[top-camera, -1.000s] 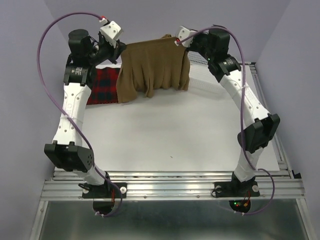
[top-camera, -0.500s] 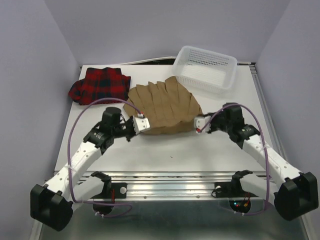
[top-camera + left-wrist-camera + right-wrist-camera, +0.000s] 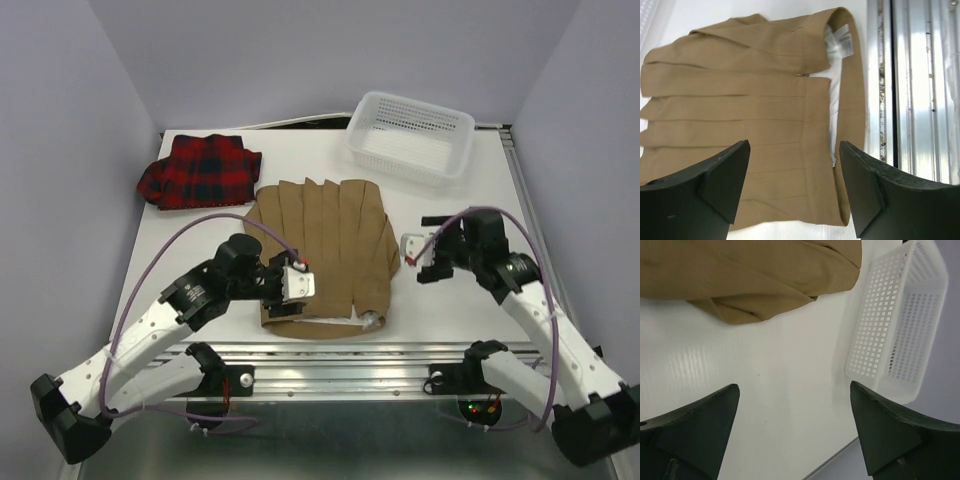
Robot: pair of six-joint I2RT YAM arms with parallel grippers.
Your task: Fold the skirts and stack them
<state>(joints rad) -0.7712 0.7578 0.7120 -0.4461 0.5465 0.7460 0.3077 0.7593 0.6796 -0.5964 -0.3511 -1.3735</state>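
From above I count one tan skirt [image 3: 325, 240] at the centre of the bench [image 3: 300, 150], one plaid skirt [image 3: 198, 172] at 10 o'clock and one basket [image 3: 410, 135] at 1 o'clock. Left wrist: my left jaws gape over the tan skirt, gripping nothing. Right wrist: my right jaws gape empty, basket at 2 o'clock.

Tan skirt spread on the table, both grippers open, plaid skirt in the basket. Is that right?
Not quite: the plaid skirt is not in the basket; it lies on the table at the far left, as the top view shows. The rest stands.
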